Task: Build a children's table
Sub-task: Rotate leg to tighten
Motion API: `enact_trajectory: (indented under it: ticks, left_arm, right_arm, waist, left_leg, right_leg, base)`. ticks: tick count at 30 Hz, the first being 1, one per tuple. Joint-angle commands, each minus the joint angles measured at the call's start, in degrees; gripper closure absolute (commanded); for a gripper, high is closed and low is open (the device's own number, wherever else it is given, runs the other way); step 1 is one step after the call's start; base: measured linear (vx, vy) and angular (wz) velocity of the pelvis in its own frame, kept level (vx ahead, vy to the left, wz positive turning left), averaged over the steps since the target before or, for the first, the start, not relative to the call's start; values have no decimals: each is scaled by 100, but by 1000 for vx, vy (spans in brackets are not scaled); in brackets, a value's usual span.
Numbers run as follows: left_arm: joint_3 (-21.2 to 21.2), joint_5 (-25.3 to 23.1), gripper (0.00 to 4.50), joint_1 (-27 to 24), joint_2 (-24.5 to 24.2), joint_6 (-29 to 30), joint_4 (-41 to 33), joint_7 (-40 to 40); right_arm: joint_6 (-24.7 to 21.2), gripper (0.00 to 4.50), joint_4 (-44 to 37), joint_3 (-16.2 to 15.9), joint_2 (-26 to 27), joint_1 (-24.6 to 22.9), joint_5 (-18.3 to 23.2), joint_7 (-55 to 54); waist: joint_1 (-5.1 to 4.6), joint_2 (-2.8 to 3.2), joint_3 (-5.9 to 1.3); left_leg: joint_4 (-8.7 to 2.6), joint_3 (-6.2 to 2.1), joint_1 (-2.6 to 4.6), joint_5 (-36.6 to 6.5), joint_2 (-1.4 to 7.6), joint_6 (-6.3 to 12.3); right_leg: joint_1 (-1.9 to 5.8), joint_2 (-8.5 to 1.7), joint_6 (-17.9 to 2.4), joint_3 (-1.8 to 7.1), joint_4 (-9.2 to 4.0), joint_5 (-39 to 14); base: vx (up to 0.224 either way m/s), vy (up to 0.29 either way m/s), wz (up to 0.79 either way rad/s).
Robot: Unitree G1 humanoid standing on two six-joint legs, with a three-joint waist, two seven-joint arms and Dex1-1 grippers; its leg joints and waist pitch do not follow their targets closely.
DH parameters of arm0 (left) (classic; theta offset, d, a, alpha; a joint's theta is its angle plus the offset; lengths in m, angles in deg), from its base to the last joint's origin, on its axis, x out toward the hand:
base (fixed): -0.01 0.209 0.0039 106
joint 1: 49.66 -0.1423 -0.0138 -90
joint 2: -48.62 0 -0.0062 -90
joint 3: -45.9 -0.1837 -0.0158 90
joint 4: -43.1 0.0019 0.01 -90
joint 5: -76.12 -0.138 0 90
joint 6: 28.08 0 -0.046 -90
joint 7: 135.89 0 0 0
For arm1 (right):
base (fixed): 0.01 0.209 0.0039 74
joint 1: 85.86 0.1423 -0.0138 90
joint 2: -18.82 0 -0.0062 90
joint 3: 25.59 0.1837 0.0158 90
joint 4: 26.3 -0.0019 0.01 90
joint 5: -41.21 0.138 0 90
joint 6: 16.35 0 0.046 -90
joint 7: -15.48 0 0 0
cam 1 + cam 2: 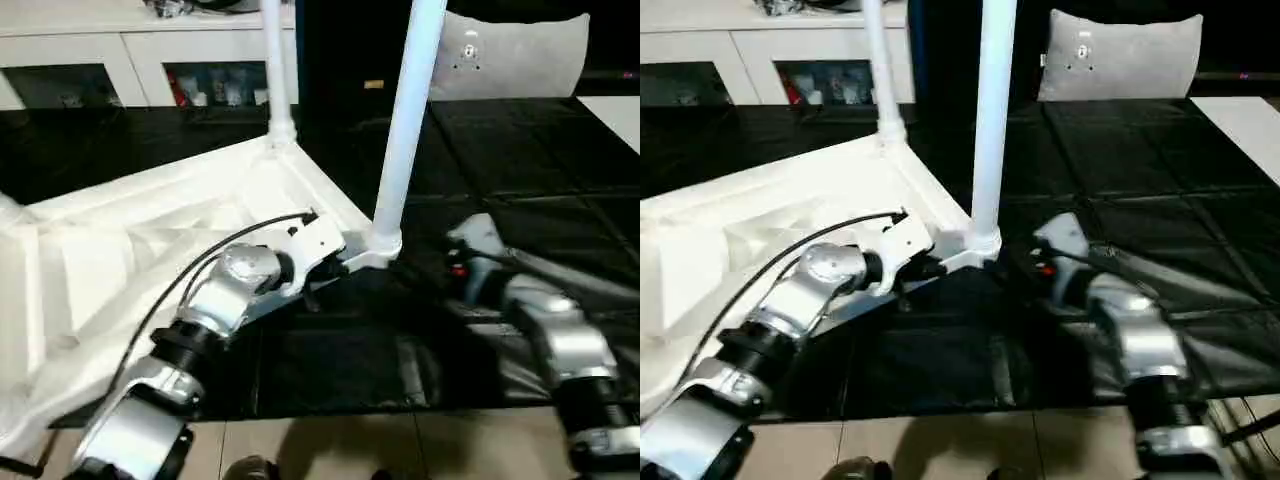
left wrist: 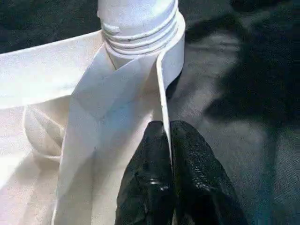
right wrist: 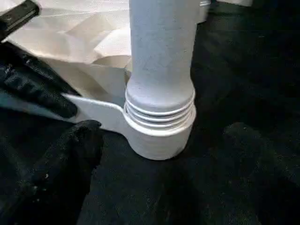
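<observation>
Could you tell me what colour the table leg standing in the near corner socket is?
White, like the rest of the table; the leg shows best in the right wrist view.

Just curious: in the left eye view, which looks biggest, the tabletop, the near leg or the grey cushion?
1. Tabletop
2. Near leg
3. Grey cushion, though it lies farther back, so its place beside the leg is unsure.

Your silver left forearm [image 1: 225,290] reaches forward, its black fingers [image 2: 154,183] pinched together; your silver right forearm [image 1: 555,335] extends alongside, fingers [image 3: 61,159] spread.
</observation>
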Motion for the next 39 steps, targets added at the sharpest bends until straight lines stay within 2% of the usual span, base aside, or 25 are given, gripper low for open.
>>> enact_trajectory:
  ticks: [1,3,6,7,11,12,13,15,19,21,22,39]
  left_arm:
    - [-301,-100,450,-75,-175,-369,-55,-539]
    - [-367,-57,450,-122,-274,-493,-129,-809]
    - [-504,-18,450,-181,-444,-792,-210,-1206]
    - [-565,-27,450,-201,-525,-884,-228,-1353]
    - [-703,0,450,-259,-716,-1101,-293,-1782]
    - [-734,21,450,-271,-759,-1125,-326,-1906]
    - [-751,41,450,-281,-795,-1166,-351,-2033]
    - [-777,87,450,-298,-867,-1234,-424,-2251]
    - [-813,139,450,-328,-957,-1318,-497,-2481]
    - [-813,138,450,-326,-959,-1330,-489,-2494]
    - [-813,134,450,-318,-956,-1338,-473,-2496]
    - [-800,139,450,-311,-942,-1337,-444,-2555]
  right_arm:
    - [-51,3,-249,-63,-192,74,177,505]
    - [-122,3,-297,-156,-358,99,232,853]
    - [-125,3,-269,-268,-533,171,326,1374]
    - [-4,3,-216,-302,-535,216,322,1492]
    - [127,3,-59,-410,-521,335,328,1831]
    - [140,3,-20,-439,-521,364,344,1934]
    - [130,3,9,-471,-530,392,363,2024]
    - [44,3,59,-540,-549,438,389,2221]
    - [-308,40,-123,-618,-558,406,676,2682]
    - [-367,47,-166,-638,-570,389,704,2759]
    - [-405,66,-195,-665,-587,371,714,2827]
    - [-514,201,-116,-779,-589,411,643,2955]
  waist:
    - [37,-38,-407]
    - [69,-43,-412]
    - [123,-25,-421]
    - [144,5,-426]
    - [213,-3,-433]
    - [218,-65,-439]
    - [236,-27,-437]
    - [235,-54,-440]
    - [260,-39,-433]
    - [264,-37,-434]
    - [269,-38,-439]
    - [289,-46,-453]
  left_leg:
    - [-358,-85,61,-1234,270,546]
    - [-361,-87,53,-1206,288,551]
    - [-359,-87,79,-1234,303,546]
    - [-360,-89,73,-1232,314,540]
    - [-363,-80,94,-1271,329,466]
    - [-365,-76,89,-1245,331,468]
    - [-367,-81,82,-1215,334,473]
    - [-367,-78,81,-1213,334,465]
    - [-369,-72,84,-1242,334,462]
    - [-372,-76,83,-1236,339,459]
    - [-371,-76,88,-1238,340,438]
    - [-357,-74,81,-1108,330,410]
  right_leg:
    - [366,-410,-1011,333,-521,-1442]
    - [370,-413,-1013,336,-501,-1389]
    - [353,-413,-1096,333,-486,-1341]
    - [354,-421,-1111,337,-472,-1296]
    - [339,-432,-1182,351,-456,-1211]
    - [348,-434,-1192,349,-447,-1188]
    - [347,-441,-1218,348,-430,-1189]
    - [347,-439,-1220,347,-425,-1212]
    - [344,-443,-1164,355,-444,-1361]
    - [343,-433,-1144,352,-443,-1373]
    - [338,-440,-1135,353,-445,-1392]
    - [342,-440,-1095,347,-439,-1397]
  base:
    - [0,0,0]
    - [0,0,0]
    - [0,0,0]
    - [0,0,0]
    - [0,0,0]
    - [0,0,0]
    - [0,0,0]
    - [0,0,0]
    - [0,0,0]
    - [0,0,0]
    - [0,0,0]
    - [0,0,0]
